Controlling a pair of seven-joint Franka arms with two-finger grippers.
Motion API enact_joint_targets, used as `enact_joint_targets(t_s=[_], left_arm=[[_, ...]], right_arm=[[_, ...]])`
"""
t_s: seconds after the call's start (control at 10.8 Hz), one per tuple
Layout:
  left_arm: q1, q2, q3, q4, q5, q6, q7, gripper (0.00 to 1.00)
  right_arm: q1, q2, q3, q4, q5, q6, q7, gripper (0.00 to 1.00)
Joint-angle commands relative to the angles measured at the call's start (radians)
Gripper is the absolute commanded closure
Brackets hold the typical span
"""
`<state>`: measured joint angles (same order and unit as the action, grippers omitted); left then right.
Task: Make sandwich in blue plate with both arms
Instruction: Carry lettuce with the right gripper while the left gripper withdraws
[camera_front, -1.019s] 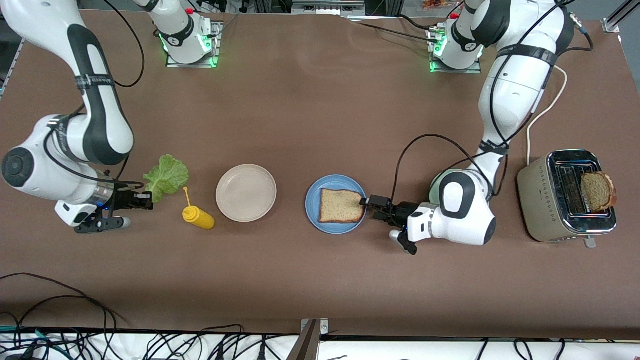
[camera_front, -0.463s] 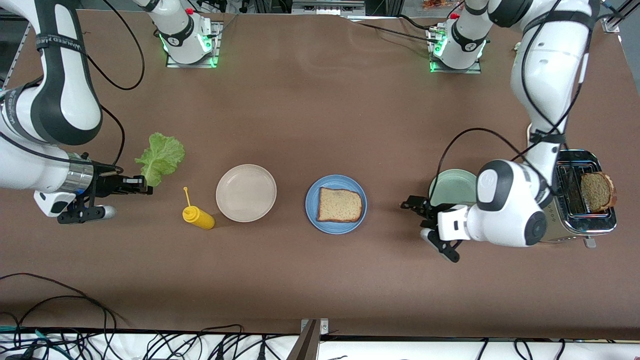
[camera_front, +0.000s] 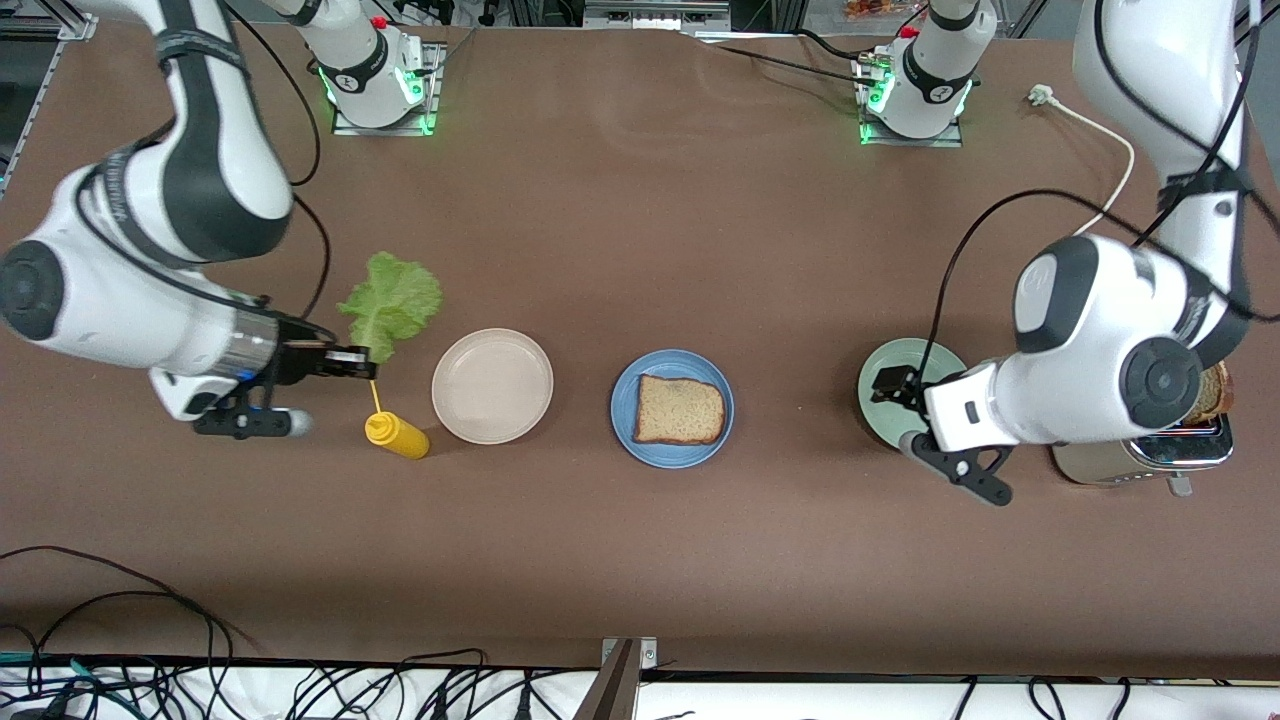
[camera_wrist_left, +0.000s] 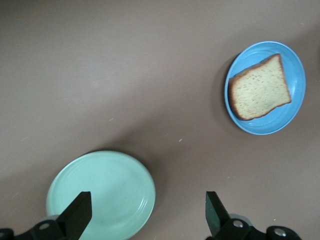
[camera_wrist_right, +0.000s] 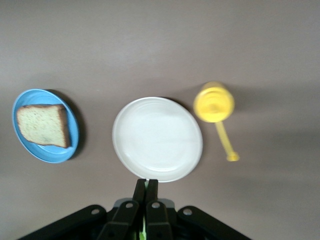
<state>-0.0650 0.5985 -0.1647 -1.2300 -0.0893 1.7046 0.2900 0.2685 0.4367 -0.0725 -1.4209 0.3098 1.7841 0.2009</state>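
The blue plate (camera_front: 672, 455) sits mid-table with one slice of brown bread (camera_front: 680, 410) lying flat on it. My right gripper (camera_front: 362, 360) is shut on the stem end of the green lettuce leaf (camera_front: 392, 300), which hangs in the air above the table beside the cream plate (camera_front: 492, 385). The right wrist view shows a green sliver between the shut fingertips (camera_wrist_right: 145, 182), with the cream plate (camera_wrist_right: 157, 137) and the blue plate (camera_wrist_right: 45, 152) below. My left gripper (camera_front: 885, 385) is open and holds nothing over the mint-green plate (camera_front: 885, 425). A second slice (camera_front: 1215, 395) shows past the left arm.
A yellow squeeze bottle (camera_front: 397, 435) lies close to the cream plate, toward the right arm's end. The toaster (camera_front: 1150, 455) stands at the left arm's end, mostly hidden by that arm, its white cord (camera_front: 1110, 200) trailing toward the bases.
My right gripper has carried the lettuce up and toward the cream plate. My left gripper has drawn back from the blue plate to over the mint-green plate, open throughout.
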Motion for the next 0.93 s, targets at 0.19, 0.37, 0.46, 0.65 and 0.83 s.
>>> enact_joint_targets(t_s=[0.19,0.37,0.46,0.65,0.83], left_arm=[[-0.032,-0.262,0.007,-0.07,0.155,-0.126,-0.19,0.0],[-0.021,-0.426,0.04,-0.187,0.16,-0.128,-0.187,0.0],[-0.018,-0.5,0.045,-0.242,0.16,-0.129,-0.19,0.0],[0.055,-0.626,0.027,-0.392,0.128,-0.131,-0.19,0.0],[0.138,-0.658,-0.049,-0.427,0.111,-0.157,-0.184,0.0]], right_arm=[[0.188,0.195,-0.049,0.233,0.015,0.023,0.357,1.0],[0.26,0.291,-0.076,0.354,0.021,0.04,0.502,1.0],[0.29,0.327,-0.079,0.387,0.023,0.082,0.588,1.0],[0.334,0.364,-0.081,0.393,0.023,0.168,0.705,1.0],[0.362,0.398,-0.081,0.393,0.028,0.254,0.788,1.0]])
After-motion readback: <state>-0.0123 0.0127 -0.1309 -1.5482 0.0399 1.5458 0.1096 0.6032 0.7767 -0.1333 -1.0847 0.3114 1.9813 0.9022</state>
